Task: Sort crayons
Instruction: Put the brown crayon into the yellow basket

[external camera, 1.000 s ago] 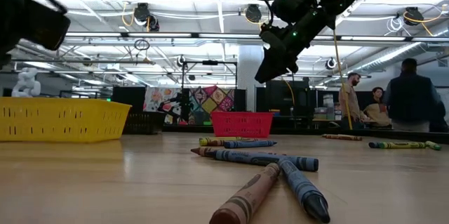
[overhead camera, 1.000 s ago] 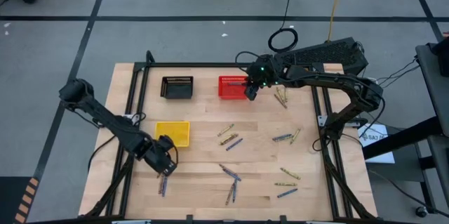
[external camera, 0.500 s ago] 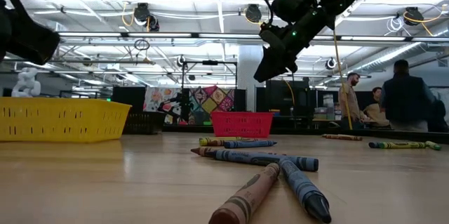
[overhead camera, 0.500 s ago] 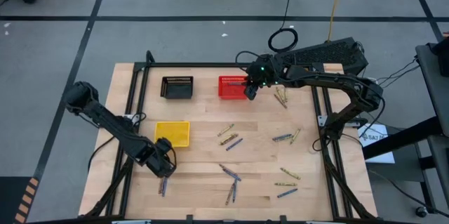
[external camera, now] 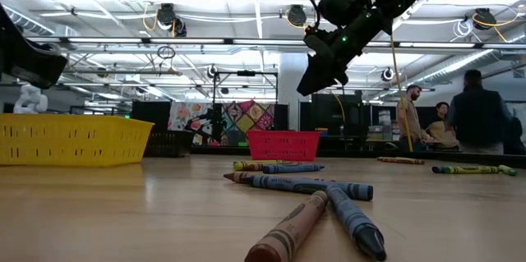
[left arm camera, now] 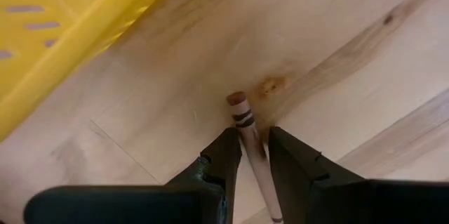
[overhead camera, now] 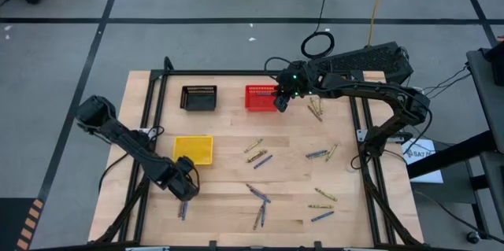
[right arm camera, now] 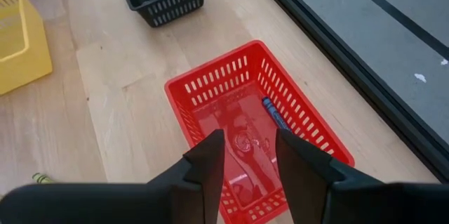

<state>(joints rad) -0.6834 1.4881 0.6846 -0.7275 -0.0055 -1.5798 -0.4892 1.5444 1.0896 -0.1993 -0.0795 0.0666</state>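
Holding: nothing yet; a brown-orange crayon point(left arm camera: 247, 127) lies between the open fingers of my left gripper point(left arm camera: 254, 155); its banded end sticks out past the tips.
Left gripper position: just off the yellow basket point(overhead camera: 194, 149), at the corner nearest the table's front edge, above bare wood; from overhead my left gripper point(overhead camera: 184, 186) hides the crayon.
Right gripper: my right gripper point(right arm camera: 250, 155) hangs over the red basket point(right arm camera: 309, 134), fingers apart, nothing between them.
Red basket contents: one blue crayon point(right arm camera: 273, 114) lies along the inner wall; whatever else is in there I cannot make out.
Black basket: the black basket point(overhead camera: 198, 97) stands beside the red one, nearer the yellow basket; its contents are not visible.
Loose crayons: a pair point(overhead camera: 183, 208) lies just beyond my left gripper, farther from the yellow basket; a crossed cluster point(overhead camera: 258, 196), another cluster point(overhead camera: 257, 153) and scattered ones point(overhead camera: 318, 154) lie on the table point(overhead camera: 228, 204), all well apart from the yellow basket.
Step, my judgement: about to grip the brown-orange crayon; most of the sorting remains.
Risk 1: the grip would be near one end of a thin round stick, so it may pivot or slip during travel.
Risk 2: a low pass could catch the yellow basket's rim and shove it.
Risk 3: releasing over the rim could bounce the crayon back out.
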